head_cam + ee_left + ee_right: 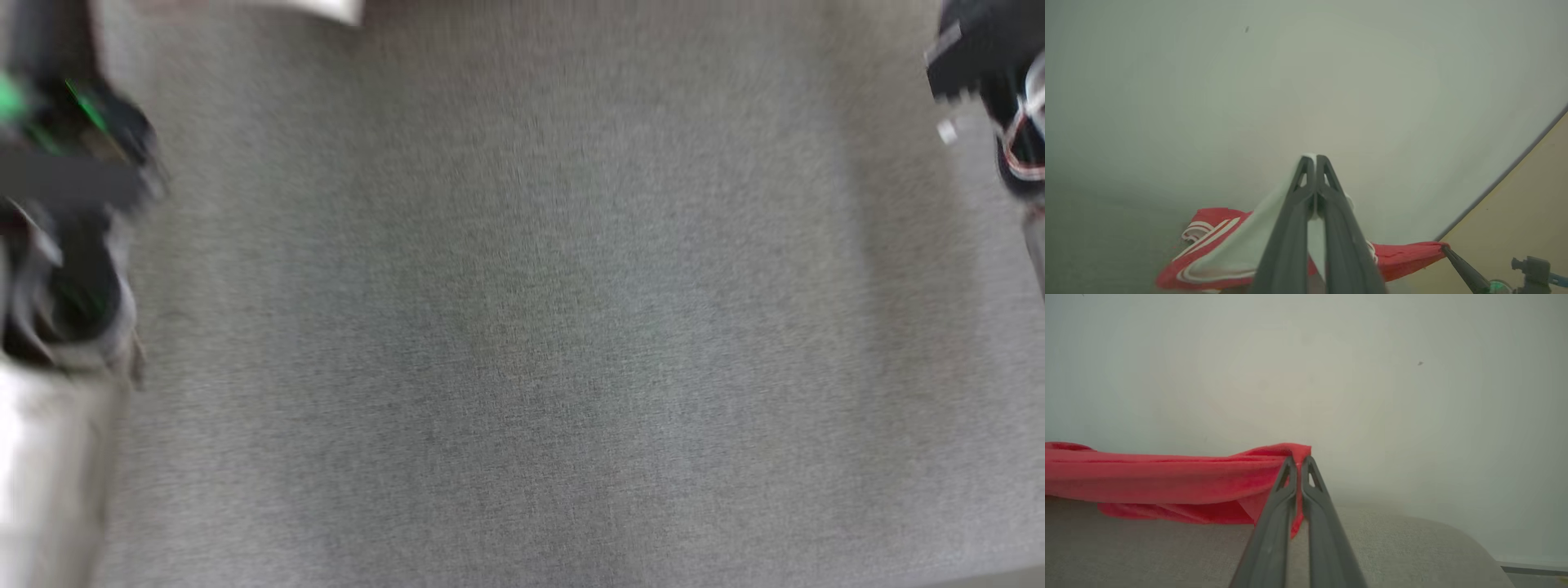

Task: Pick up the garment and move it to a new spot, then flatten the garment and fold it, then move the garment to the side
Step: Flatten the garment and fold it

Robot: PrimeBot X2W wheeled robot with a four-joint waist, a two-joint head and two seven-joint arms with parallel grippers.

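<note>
Garment [1216, 215], red with white stripes, clamped in fully closed left tool [1314, 157] and right tool [1298, 458].

The head camera looks steeply down from close over the grey fabric surface [522, 327]. Its picture is blurred, with the left arm [73, 188] at its left edge and the right arm [992, 82] in its upper right corner. Each wrist camera sits low over that surface and faces a pale wall [1331, 81] along its own closed jaws, one behind the left gripper [1314, 157], the other behind the right gripper [1299, 457]. Both wrist views share the red garment [1167, 477] strung between the grippers and a dark speck [1247, 29] on the wall. The left wrist view also catches the right gripper's tip at its lower right.
</note>
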